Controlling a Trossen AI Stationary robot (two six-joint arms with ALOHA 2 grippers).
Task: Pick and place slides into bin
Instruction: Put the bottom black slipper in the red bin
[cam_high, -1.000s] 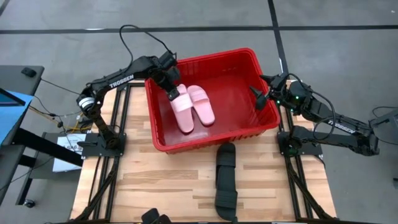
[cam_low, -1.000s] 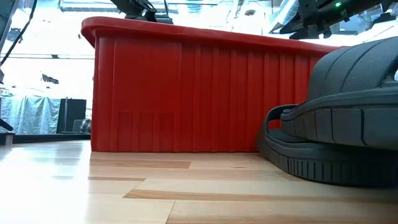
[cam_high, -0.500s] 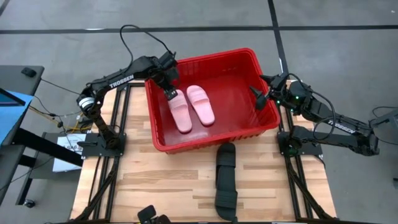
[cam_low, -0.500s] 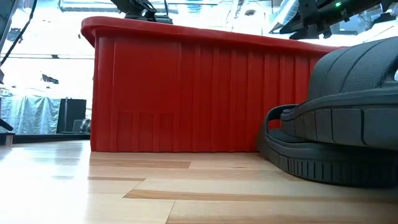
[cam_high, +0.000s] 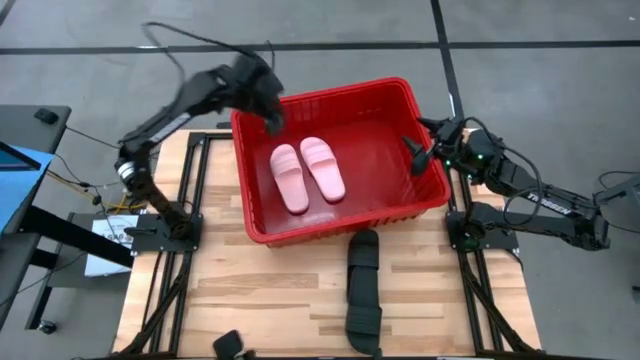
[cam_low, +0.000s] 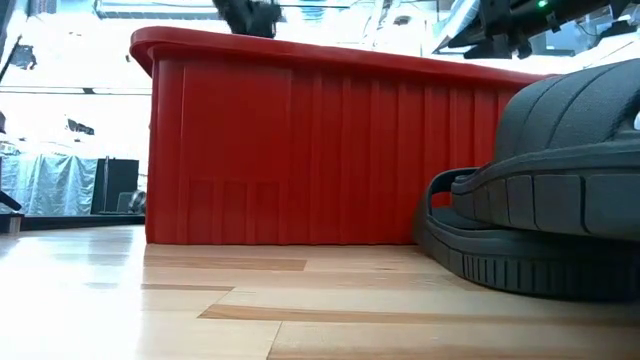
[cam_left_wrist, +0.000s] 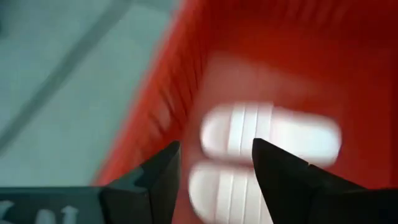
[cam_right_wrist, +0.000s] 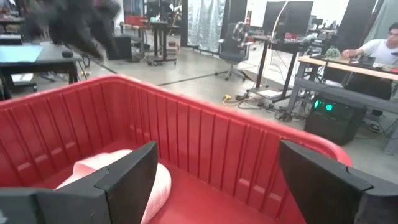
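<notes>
Wooden planks make the table (cam_high: 250, 300), and you see grey floor all around it. Going from left to right: the left gripper (cam_high: 272, 118) hangs above the bin (cam_high: 345, 226), over its corner at about 10 o'clock, just inside the rim. Its fingers (cam_left_wrist: 283, 180) are spread and hold nothing; in the left wrist view you look between them down on the pink slides. The two pink slides (cam_high: 308, 172) lie side by side on the bin floor, a little toward the 9 o'clock wall but apart from it. Toward 3 o'clock the bin floor is bare red plastic, so you have free room there.

At 6 o'clock from the bin, the two black slides (cam_high: 362, 292) lie partly one on top of the other on the table; the nearer one almost touches the bin wall.

The right gripper (cam_high: 418, 156) waits at the 3 o'clock rim, pointing into the bin, its fingers (cam_right_wrist: 127, 177) wide apart and empty.
</notes>
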